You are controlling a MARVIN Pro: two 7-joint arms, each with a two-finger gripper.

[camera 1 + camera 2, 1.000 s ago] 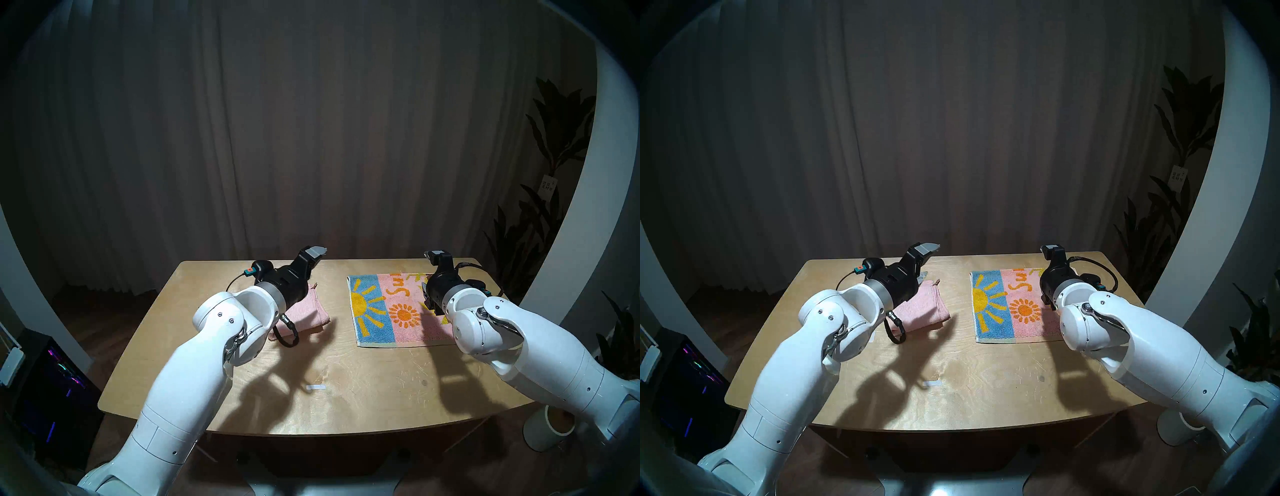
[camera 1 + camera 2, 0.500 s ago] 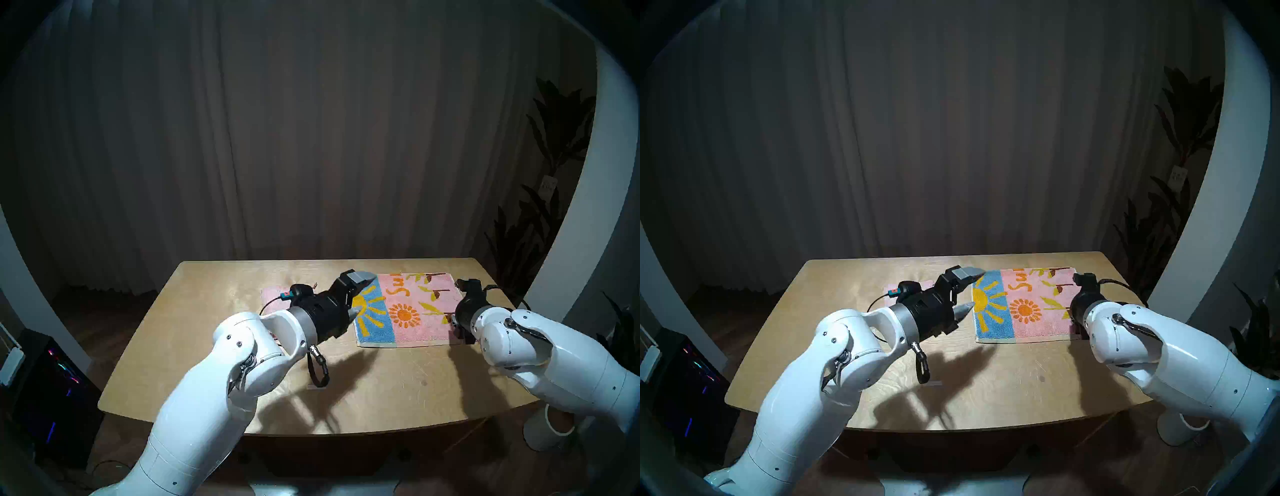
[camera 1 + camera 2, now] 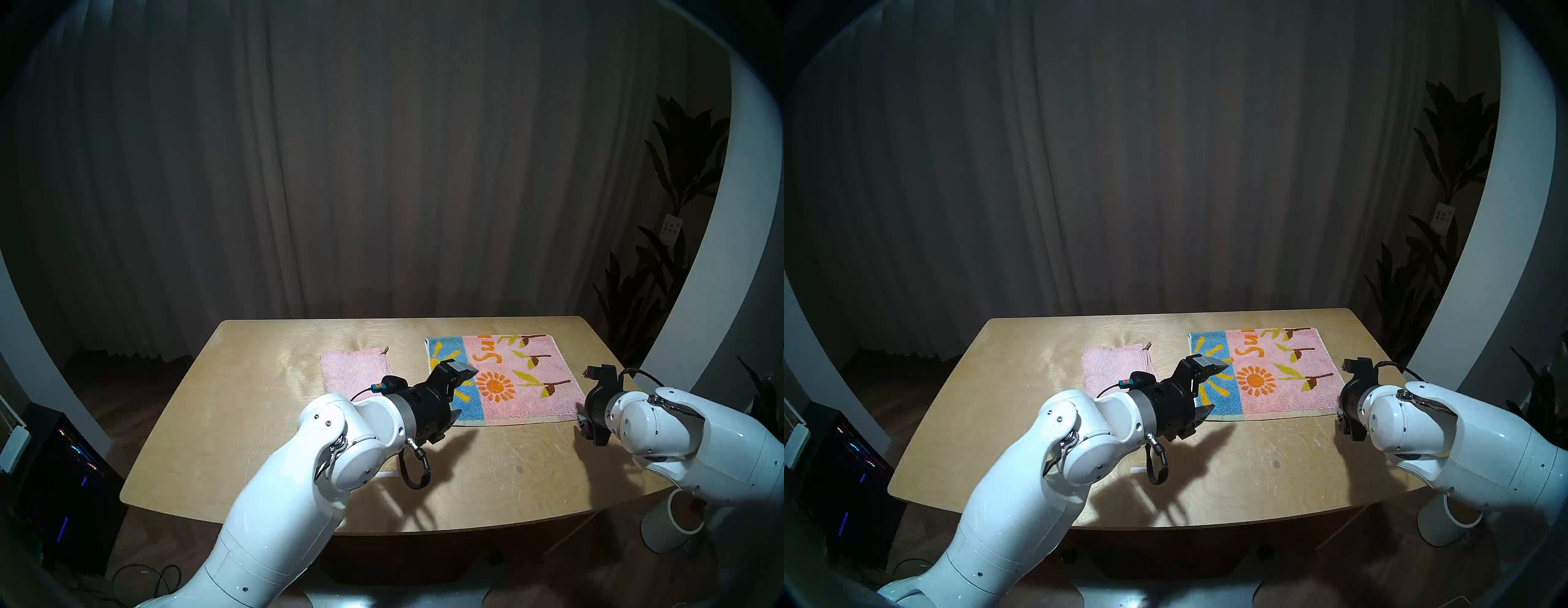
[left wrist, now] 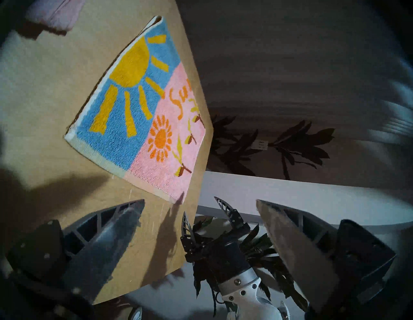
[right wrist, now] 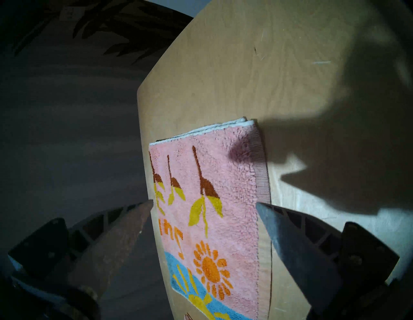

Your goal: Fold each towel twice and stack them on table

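Towels lay on light wood desk (image 3: 254,424), well apart. Plain pink towel (image 3: 354,370) sat folded at left middle. Left pincer (image 3: 460,392) hung over blue near corner of sun towel (image 3: 522,382), fingers wide apart, holding nothing. Sun towel lay flat at right, folded once, yellow sun and orange flower up. Right pincer (image 3: 587,397) hung by its right near corner, fingers wide apart, empty too.
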